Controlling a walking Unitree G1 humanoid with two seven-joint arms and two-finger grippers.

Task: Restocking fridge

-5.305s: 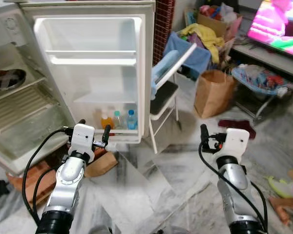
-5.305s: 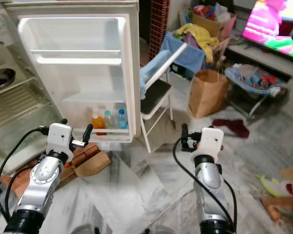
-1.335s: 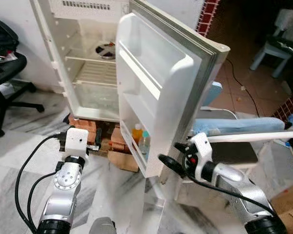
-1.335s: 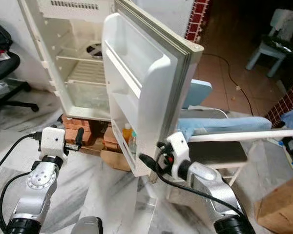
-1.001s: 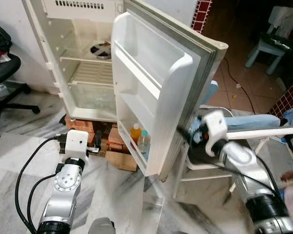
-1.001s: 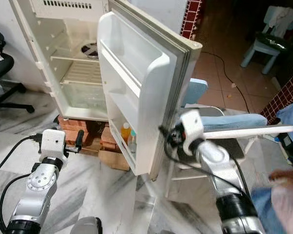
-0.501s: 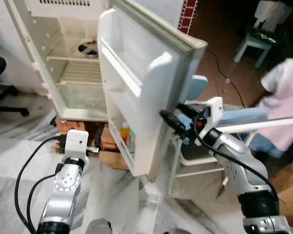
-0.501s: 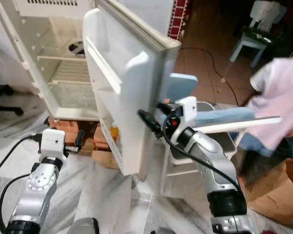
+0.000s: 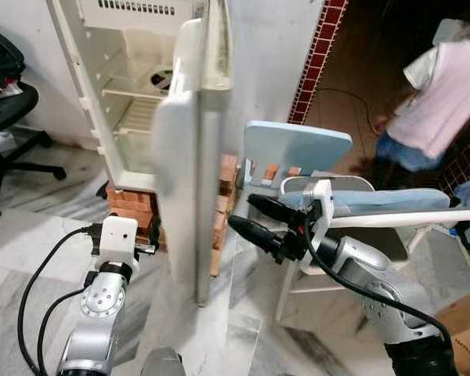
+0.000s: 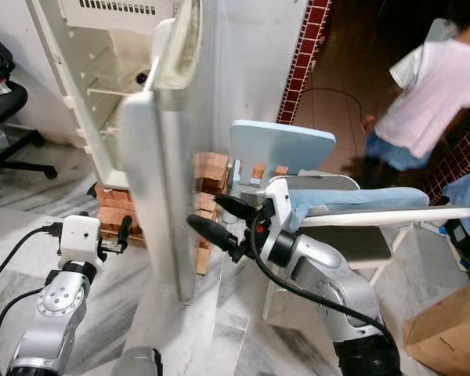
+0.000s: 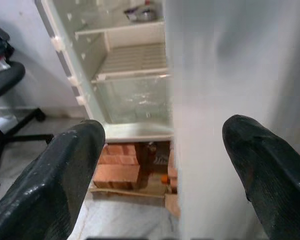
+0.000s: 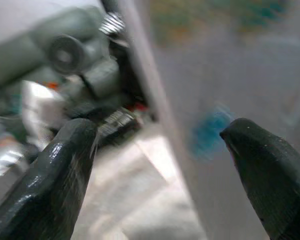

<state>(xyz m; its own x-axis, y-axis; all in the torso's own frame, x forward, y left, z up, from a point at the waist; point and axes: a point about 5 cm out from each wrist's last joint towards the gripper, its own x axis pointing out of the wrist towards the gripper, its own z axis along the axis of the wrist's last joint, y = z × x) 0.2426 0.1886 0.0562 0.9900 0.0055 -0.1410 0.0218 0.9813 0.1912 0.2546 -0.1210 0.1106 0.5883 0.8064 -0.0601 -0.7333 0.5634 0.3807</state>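
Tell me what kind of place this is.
Probably a lived-in home, perhaps a kitchen corner: an open fridge propped on bricks, a folding chair beside it, an office chair, and a marble floor.

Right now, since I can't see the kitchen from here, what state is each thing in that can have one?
Fridge door: ajar, seen edge-on, blurred.
Fridge compartment: exposed, wire shelf bare, a round dish on the upper shelf.
Right gripper: open, beside the door's outer face.
Left gripper: open, holding nothing.
Folding chair: unfolded, a blue cloth on it.

Marble floor (image 9: 31, 235), fridge (image 9: 133, 102) on bricks (image 9: 129, 205), blue chair (image 9: 298, 149)
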